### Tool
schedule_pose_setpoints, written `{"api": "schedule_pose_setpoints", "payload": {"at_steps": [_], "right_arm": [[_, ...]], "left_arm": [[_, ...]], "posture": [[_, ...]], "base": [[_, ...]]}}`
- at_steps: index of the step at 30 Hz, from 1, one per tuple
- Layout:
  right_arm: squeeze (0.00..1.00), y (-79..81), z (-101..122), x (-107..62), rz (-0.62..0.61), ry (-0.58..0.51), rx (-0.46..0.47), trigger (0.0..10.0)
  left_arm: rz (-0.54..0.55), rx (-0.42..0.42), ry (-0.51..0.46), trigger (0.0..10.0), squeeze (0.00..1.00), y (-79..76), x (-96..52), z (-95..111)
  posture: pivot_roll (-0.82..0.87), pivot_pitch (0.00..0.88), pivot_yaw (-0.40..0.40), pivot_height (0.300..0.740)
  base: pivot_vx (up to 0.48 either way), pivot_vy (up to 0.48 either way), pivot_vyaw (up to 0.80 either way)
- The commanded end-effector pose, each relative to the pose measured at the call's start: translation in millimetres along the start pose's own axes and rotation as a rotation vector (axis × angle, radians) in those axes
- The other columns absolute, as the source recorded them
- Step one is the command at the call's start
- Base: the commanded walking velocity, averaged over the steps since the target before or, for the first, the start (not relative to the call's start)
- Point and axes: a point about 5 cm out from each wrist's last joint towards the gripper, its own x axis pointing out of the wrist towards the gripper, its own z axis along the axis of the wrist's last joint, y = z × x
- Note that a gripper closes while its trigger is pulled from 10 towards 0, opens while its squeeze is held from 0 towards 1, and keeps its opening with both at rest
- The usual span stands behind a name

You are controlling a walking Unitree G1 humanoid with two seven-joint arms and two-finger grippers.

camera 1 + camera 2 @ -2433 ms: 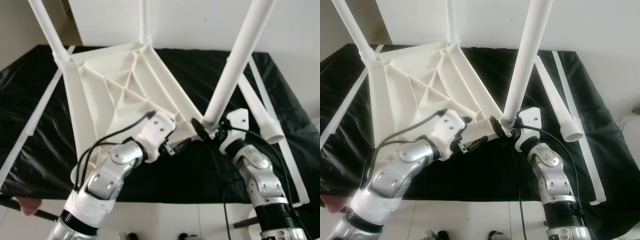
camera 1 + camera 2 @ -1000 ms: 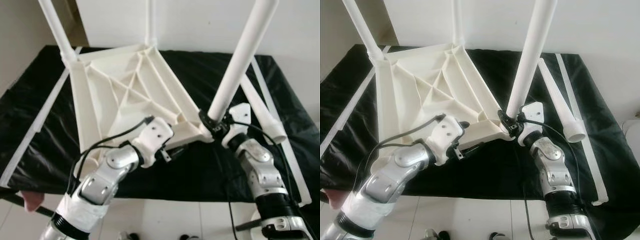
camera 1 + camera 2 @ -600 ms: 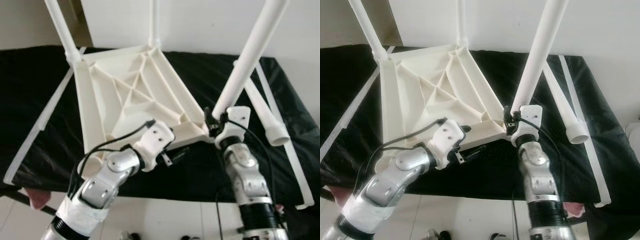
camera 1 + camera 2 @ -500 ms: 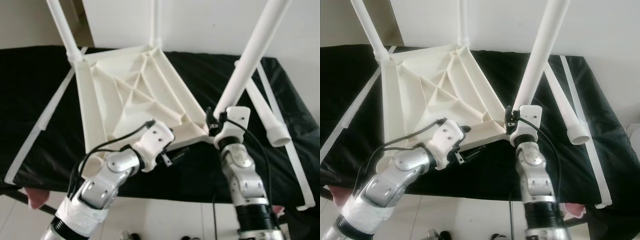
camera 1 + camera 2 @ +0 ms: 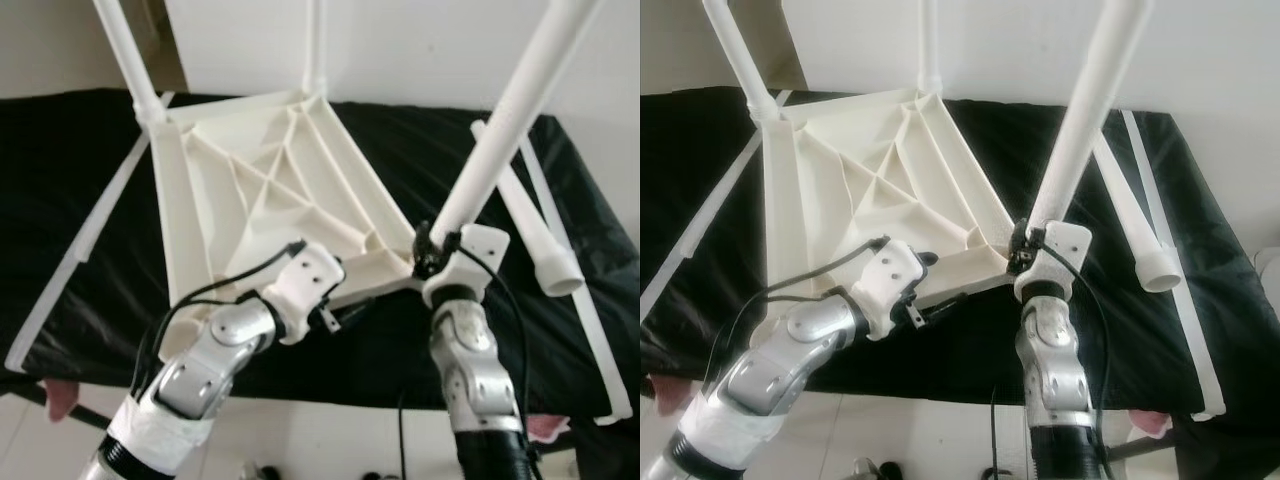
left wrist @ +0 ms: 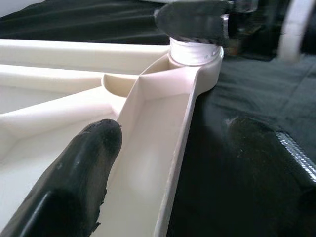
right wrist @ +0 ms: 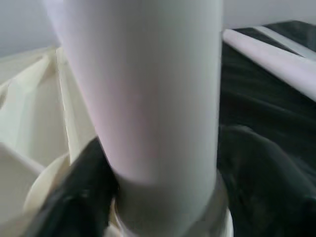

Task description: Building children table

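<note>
the white plastic tabletop (image 5: 250, 190) lies upside down on a black cloth (image 5: 60, 200), its ribbed underside facing up, with two legs already standing in the far corner sockets, one at the far left (image 5: 125, 55) and one at the far middle (image 5: 317, 45). at the near right corner the right gripper (image 5: 1025, 250) is closed around the base of a third leg (image 5: 1085, 110), right where it meets the round corner socket (image 6: 195, 59); the right wrist view has the leg's smooth tube close between the two dark fingers. the left gripper (image 5: 340, 315) sits at the near edge of the tabletop beside that same corner, one finger (image 6: 79, 173) resting inside the rim channel and the other outside over the cloth, so it is open astride the rim wall, not pinching it. a fourth leg (image 5: 530, 225) lies loose on the cloth to the right, well apart from the tabletop. the parts look like hollow moulded plastic: light, stiff and smooth, so the leg would likely slip in a loose hold and the light top would likely shift unless braced. a hold low on the leg, near the socket, seems best, since a high one would lever it sideways; the tabletop is best held by its rim or ribs.
</note>
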Motion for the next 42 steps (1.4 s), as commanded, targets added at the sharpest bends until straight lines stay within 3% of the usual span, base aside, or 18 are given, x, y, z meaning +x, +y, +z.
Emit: {"api": "schedule_pose_setpoints", "payload": {"at_steps": [1,10,11,12,13,19,20,21,26,30,33,35,39,40,42], "right_arm": [[1.00,-6.1,6,-1.7,0.057,-0.031,-0.001,10.0],[1.00,-15.6,12,5.2,0.250,-0.029,-0.055,10.0],[0.58,-15.6,12,8.0,0.324,-0.020,-0.062,10.0],[0.58,-15.6,12,8.0,0.324,-0.020,-0.062,10.0],[0.00,-14.8,12,16.9,0.460,-0.003,-0.090,10.0],[0.00,-12.7,6,26.2,0.540,0.033,-0.153,10.0],[0.00,-12.1,4,28.6,0.558,0.040,-0.161,2.5],[0.00,-12.5,3,29.5,0.574,0.050,-0.165,0.0],[0.00,-15.9,-3,27.7,0.578,0.070,-0.166,0.0],[0.00,-20.5,-4,21.0,0.548,0.082,-0.069,0.0],[0.00,-22.4,-2,22.7,0.524,0.070,-0.068,0.0],[0.00,-22.9,3,25.0,0.470,0.054,-0.056,10.0],[0.00,-20.8,2,21.1,0.400,0.047,-0.072,10.0],[0.00,-21.0,0,21.1,0.348,0.055,-0.076,10.0],[0.00,-21.2,-1,21.2,0.312,0.062,-0.077,10.0]], "left_arm": [[-0.059,-0.019,0.012,10.0,0.00,-4.9,-3.1,-3],[-0.060,-0.022,0.016,10.0,0.00,-7.2,-3.0,-3],[-0.060,-0.021,0.016,10.0,0.00,-6.8,-2.9,-3],[-0.060,-0.021,0.016,10.0,0.00,-6.8,-2.9,-3],[-0.061,-0.017,0.016,10.0,0.00,-5.8,-2.2,-2],[-0.061,-0.010,0.019,10.0,0.00,-3.8,-1.6,-1],[-0.060,-0.009,0.017,10.0,0.00,-3.0,-1.2,-1],[-0.057,-0.009,0.015,10.0,0.00,-2.5,-1.1,0],[-0.052,-0.011,0.013,10.0,0.00,-2.1,-1.4,1],[-0.033,0.000,0.007,10.0,0.00,-0.5,-1.5,3],[0.004,-0.047,0.011,10.0,0.00,4.0,-5.4,-2],[0.012,-0.057,0.023,10.0,0.00,7.9,-8.0,-4],[0.006,-0.036,0.035,10.0,0.00,11.5,-10.9,-6],[0.011,-0.032,0.044,10.0,0.00,15.0,-11.0,-6],[0.015,-0.031,0.050,10.0,0.00,17.4,-11.0,-6]], "posture": [[-0.12,0.159,0.019,0.740],[-0.12,0.173,0.022,0.740],[-0.12,0.172,0.024,0.740],[-0.12,0.172,0.024,0.740],[-0.12,0.168,0.032,0.740],[-0.12,0.163,0.038,0.740],[-0.12,0.159,0.032,0.740],[-0.11,0.158,0.032,0.740],[-0.11,0.151,0.028,0.740],[-0.12,0.156,0.020,0.740],[-0.16,0.157,0.016,0.740],[-0.17,0.200,0.027,0.740],[-0.18,0.186,0.021,0.740],[-0.18,0.234,0.028,0.740],[-0.18,0.234,0.028,0.740]], "base": [[0.000,0.000,0.00],[0.000,0.000,0.00],[0.000,0.000,0.00],[0.000,0.000,0.00],[0.000,0.000,0.00],[0.000,0.000,0.00],[0.000,0.000,0.00],[0.000,0.000,0.00],[0.000,0.000,0.00],[0.000,0.000,0.00],[0.000,0.000,0.00],[0.000,0.000,0.00],[0.000,0.000,0.00],[0.000,0.000,0.00],[0.000,0.000,0.00]]}}
